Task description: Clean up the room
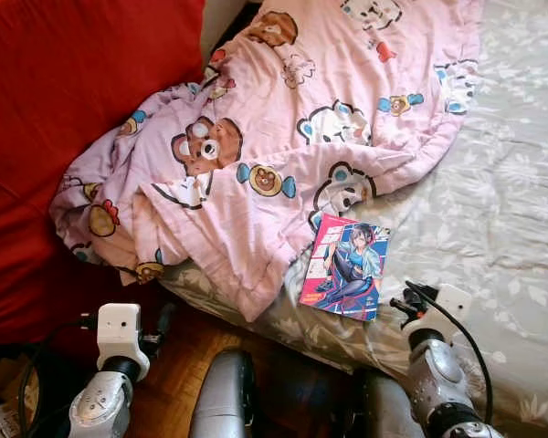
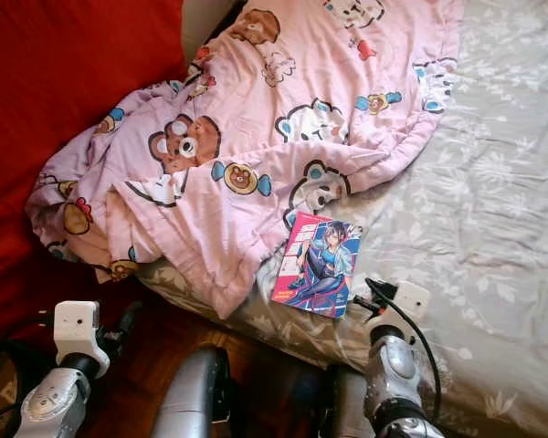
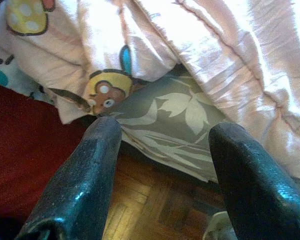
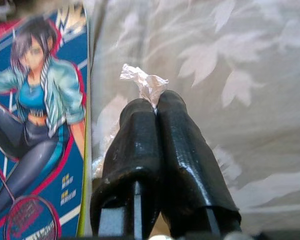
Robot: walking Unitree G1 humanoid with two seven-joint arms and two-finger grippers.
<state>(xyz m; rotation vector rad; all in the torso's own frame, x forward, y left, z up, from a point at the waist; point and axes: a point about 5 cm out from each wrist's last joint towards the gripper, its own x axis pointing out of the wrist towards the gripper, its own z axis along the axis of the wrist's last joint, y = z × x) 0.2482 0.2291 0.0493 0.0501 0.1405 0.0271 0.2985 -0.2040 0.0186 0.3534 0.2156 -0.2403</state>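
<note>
The right tool, clenched on a crumpled wrapper, sits at 3 o'clock of the comic book; that thin pinch may slip. The left tool is released.

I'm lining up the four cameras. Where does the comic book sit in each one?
Left eye view: comic book on the grey leaf-print sheet, just below the pink bear quilt.
Right eye view: the same spot, just ahead of the right claw.
Left wrist view: not in it.
Right wrist view: along one edge.
Shared landmark: the leaf-print sheet.
</note>
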